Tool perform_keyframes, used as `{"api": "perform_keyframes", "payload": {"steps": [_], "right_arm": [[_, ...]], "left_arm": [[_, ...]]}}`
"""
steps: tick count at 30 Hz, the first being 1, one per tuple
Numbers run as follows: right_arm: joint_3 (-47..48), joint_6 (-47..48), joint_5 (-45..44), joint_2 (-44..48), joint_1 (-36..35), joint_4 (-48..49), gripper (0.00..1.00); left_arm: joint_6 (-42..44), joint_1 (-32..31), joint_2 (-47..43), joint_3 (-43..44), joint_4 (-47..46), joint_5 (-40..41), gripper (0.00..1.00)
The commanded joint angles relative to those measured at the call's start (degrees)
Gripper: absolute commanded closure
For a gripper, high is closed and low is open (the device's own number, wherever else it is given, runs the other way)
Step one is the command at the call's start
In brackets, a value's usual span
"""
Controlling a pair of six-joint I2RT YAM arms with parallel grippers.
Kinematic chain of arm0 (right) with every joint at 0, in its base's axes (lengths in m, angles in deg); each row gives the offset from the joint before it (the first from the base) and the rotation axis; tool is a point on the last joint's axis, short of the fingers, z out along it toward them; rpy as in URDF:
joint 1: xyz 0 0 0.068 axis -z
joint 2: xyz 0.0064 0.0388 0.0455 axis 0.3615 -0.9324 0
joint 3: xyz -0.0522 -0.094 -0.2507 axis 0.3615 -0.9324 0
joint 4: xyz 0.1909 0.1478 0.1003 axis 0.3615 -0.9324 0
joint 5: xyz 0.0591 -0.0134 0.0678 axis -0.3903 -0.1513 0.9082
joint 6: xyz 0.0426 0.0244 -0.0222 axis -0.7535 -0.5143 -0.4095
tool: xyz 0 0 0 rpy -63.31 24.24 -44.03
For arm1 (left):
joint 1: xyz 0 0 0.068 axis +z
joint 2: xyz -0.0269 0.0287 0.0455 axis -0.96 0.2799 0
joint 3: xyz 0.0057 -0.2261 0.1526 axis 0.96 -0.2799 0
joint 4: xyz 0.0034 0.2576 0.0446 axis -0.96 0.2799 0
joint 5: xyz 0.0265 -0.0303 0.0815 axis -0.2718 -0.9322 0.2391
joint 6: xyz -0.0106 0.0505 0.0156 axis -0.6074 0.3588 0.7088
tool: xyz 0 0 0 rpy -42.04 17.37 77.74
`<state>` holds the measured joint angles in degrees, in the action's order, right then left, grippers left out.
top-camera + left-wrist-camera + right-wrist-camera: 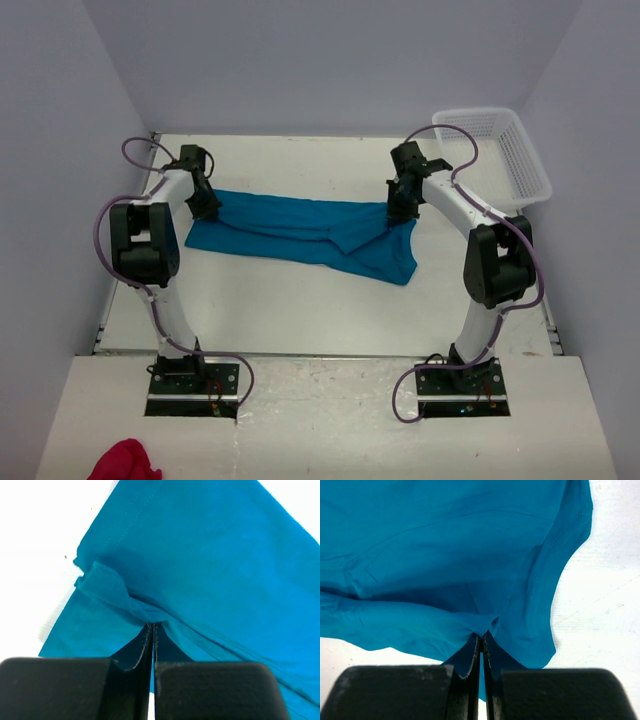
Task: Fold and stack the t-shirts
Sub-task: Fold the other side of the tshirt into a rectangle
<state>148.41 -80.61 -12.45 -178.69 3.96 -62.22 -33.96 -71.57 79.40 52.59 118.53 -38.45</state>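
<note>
A teal-blue t-shirt (pixel 300 232) lies stretched across the middle of the white table, bunched into long folds. My left gripper (pixel 207 206) is shut on the shirt's left end; in the left wrist view the t-shirt (pixel 210 555) gathers into a pinch at the left gripper (pixel 152 626). At the shirt's right end, my right gripper (pixel 400 212) is shut on the cloth. In the right wrist view the t-shirt (pixel 445 555) puckers at the right gripper (pixel 482 636), with a hemmed edge curving down the right side.
A white mesh basket (pixel 497 150) stands at the table's back right corner. A red cloth (pixel 125 462) lies on the near shelf at the bottom left. Grey walls close in the table on three sides.
</note>
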Motion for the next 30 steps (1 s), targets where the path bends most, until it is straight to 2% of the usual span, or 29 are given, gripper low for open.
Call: {"api": "perform_keyframes", "payload": {"steps": [1, 8, 10, 22, 25, 28, 30], "right_arm": [[0.9, 1.1, 0.1, 0.2, 0.2, 0.6, 1.0], [1.6, 1.1, -0.1, -0.5, 0.2, 0.1, 1.0], [1.9, 0.9, -0.6, -0.6, 0.2, 0.0, 1.0], [10.0, 1.4, -4.1, -8.3, 1.6, -1.9, 1.0], [12.0, 2.2, -4.3, -10.0, 2.5, -1.9, 0.92], [15.7, 3.4, -7.0, -11.6, 2.7, -2.1, 0.94], [19.3, 4.6, -5.8, -13.5, 3.1, -2.6, 0.96]], "left_arm": [[0.5, -0.2, 2.5, 3.6, 1.1, 0.6, 1.0], [1.6, -0.1, 11.0, 18.2, 5.5, 0.5, 1.0], [1.7, -0.1, 12.1, 19.2, 6.4, 0.2, 1.0], [1.5, 0.9, 7.2, 12.4, 4.0, 2.5, 1.0], [1.2, 1.2, 6.6, 10.9, 3.2, 1.9, 1.0], [1.1, 1.3, 6.1, 10.1, 2.5, 1.8, 1.0], [1.2, 1.2, 6.2, 10.1, 2.7, 1.7, 1.0]]}}
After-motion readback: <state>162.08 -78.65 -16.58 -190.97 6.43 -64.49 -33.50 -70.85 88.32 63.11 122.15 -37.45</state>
